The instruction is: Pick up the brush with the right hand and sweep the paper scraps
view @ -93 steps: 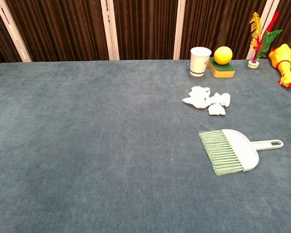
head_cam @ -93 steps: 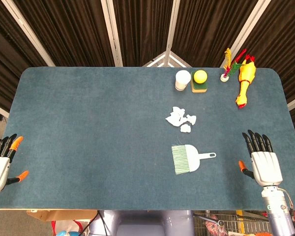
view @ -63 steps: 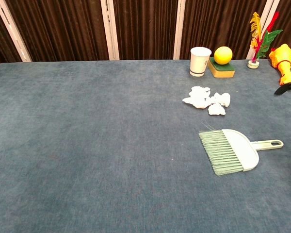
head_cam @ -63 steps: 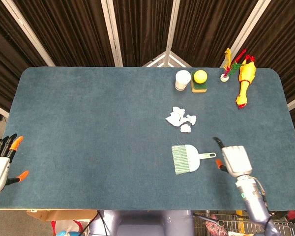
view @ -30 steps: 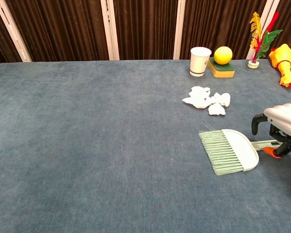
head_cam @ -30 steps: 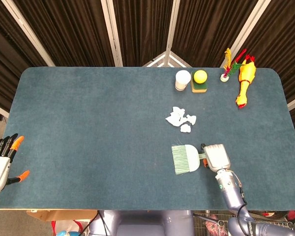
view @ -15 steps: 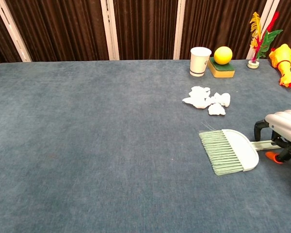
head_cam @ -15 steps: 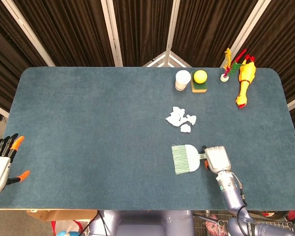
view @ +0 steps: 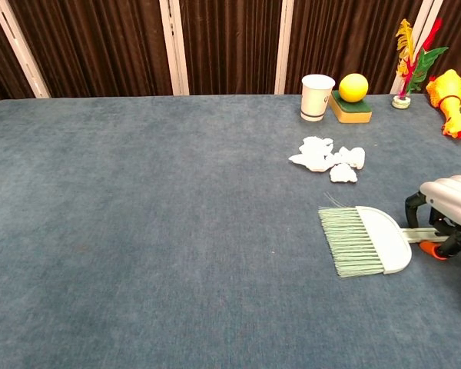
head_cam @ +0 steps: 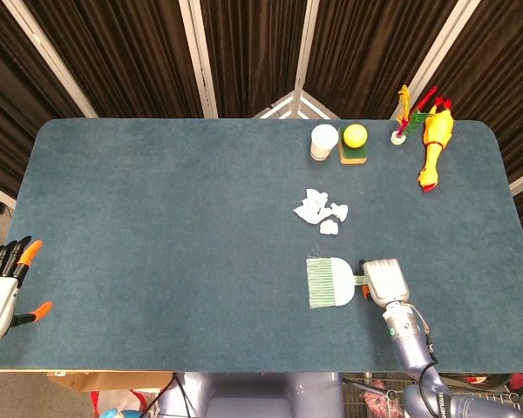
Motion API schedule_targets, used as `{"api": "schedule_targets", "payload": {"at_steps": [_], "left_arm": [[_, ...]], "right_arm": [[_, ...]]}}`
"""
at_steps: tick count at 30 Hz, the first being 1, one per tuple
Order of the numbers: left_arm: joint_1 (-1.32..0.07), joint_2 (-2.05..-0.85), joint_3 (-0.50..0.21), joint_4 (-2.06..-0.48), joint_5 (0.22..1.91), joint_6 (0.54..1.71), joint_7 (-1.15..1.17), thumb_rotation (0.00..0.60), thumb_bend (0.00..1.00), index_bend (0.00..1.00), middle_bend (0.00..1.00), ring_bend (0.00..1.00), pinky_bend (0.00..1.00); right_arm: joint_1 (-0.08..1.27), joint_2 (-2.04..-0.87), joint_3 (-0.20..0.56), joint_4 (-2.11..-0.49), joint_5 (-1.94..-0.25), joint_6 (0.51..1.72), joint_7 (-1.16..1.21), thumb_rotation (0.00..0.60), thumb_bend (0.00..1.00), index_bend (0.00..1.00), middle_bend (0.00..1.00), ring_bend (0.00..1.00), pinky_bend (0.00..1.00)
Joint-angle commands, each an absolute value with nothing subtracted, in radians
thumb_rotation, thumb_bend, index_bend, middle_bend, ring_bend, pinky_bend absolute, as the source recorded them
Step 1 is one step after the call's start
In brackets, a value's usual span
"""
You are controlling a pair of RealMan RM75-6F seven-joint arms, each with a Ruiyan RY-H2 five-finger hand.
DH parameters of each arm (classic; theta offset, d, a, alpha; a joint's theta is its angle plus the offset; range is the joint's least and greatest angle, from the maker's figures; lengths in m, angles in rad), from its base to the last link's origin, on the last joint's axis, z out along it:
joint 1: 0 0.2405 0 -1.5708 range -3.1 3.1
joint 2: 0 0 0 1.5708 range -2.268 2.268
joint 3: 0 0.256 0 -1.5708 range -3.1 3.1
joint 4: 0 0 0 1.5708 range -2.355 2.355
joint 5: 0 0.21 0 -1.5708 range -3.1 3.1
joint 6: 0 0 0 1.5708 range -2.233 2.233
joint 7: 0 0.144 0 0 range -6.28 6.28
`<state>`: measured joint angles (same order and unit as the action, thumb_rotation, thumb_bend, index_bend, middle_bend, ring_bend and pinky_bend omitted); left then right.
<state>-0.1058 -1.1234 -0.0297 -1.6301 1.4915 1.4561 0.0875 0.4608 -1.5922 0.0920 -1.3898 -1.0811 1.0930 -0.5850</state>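
Since half a second ago the brush (view: pixel 369 240), at lower right of the tabletop (view: pixel 138 231) below the paper scraps (view: pixel 326 159), is nudged slightly. Its handle is pinched by the right hand (view: pixel 446 206); a shallow grip could let it slip.

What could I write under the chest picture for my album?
Right hand closing over the brush handle, paper scraps waiting just beyond on the table.
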Motion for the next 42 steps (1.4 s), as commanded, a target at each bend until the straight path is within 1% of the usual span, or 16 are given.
{"api": "schedule_targets", "payload": {"at_steps": [1,7,16,21,25,32,36,42], "left_arm": [[-0.106,-1.124,-0.029,-1.630,1.491,1.456,0.088,0.600,0.00,0.00,0.00,0.00,0.01],[-0.106,-1.124,-0.029,-1.631,1.493,1.456,0.090,0.600,0.00,0.00,0.00,0.00,0.01],[-0.105,-1.126,-0.030,-1.630,1.493,1.460,0.090,0.600,0.00,0.00,0.00,0.00,0.01],[-0.106,-1.125,-0.030,-1.630,1.495,1.459,0.087,0.600,0.00,0.00,0.00,0.00,0.01],[-0.106,-1.123,-0.028,-1.629,1.496,1.457,0.087,0.600,0.00,0.00,0.00,0.00,0.01],[-0.106,-1.122,-0.029,-1.626,1.491,1.455,0.084,0.600,0.00,0.00,0.00,0.00,0.01],[-0.107,-1.119,-0.030,-1.628,1.489,1.453,0.076,0.600,0.00,0.00,0.00,0.00,0.01],[-0.110,-1.113,-0.032,-1.632,1.474,1.437,0.061,0.600,0.00,0.00,0.00,0.00,0.01]], "right_arm": [[0.461,-1.573,0.097,-1.412,-1.095,1.107,-0.584,0.600,0.47,0.83,0.91,0.96,0.90],[0.468,-1.507,0.115,-1.490,-1.116,1.139,-0.612,0.600,0.47,0.84,0.91,0.96,0.90],[0.494,-1.398,0.161,-1.638,-1.084,1.162,-0.700,0.600,0.48,0.87,0.91,0.96,0.90],[0.521,-1.365,0.193,-1.705,-1.047,1.162,-0.746,0.600,0.48,0.87,0.91,0.96,0.90],[0.560,-1.363,0.225,-1.735,-0.995,1.148,-0.792,0.600,0.48,0.87,0.91,0.96,0.90],[0.661,-1.420,0.280,-1.699,-0.860,1.113,-0.901,0.600,0.48,0.87,0.91,0.96,0.90],[0.721,-1.466,0.304,-1.636,-0.791,1.095,-0.951,0.600,0.48,0.87,0.91,0.96,0.90],[0.819,-1.547,0.335,-1.492,-0.685,1.052,-1.008,0.600,0.48,0.88,0.91,0.96,0.90]]}}
